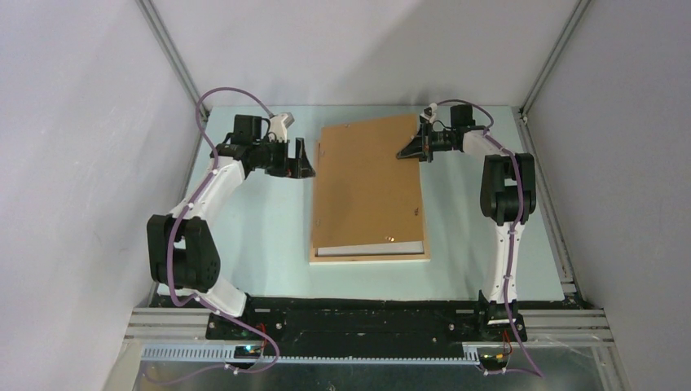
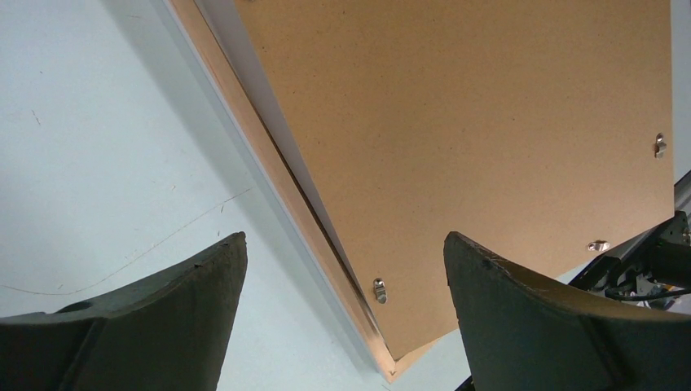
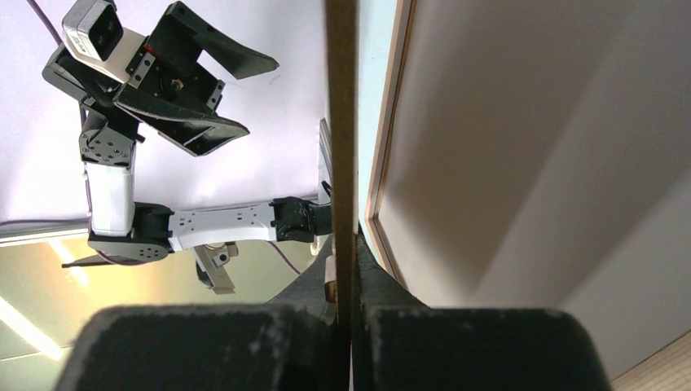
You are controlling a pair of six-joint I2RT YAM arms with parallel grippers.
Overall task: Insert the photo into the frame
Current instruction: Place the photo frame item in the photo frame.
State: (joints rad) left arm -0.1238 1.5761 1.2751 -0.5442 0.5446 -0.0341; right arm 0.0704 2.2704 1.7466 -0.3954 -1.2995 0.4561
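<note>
We fear the board [image 1: 367,183], pinched at its far right corner by our right tool [image 1: 407,152], may slip askew on the frame [image 1: 371,259]; our left tool [image 1: 303,161] gapes empty.

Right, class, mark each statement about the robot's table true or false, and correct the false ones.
1. The right arm has its jaws shut on the edge of the brown backing board. True.
2. The left arm has its jaws shut. False: they stand wide open, holding nothing.
3. The backing board sits square in the frame. False: it lies skewed over it.
4. The left arm's jaws are beside the frame's left edge. True.
</note>
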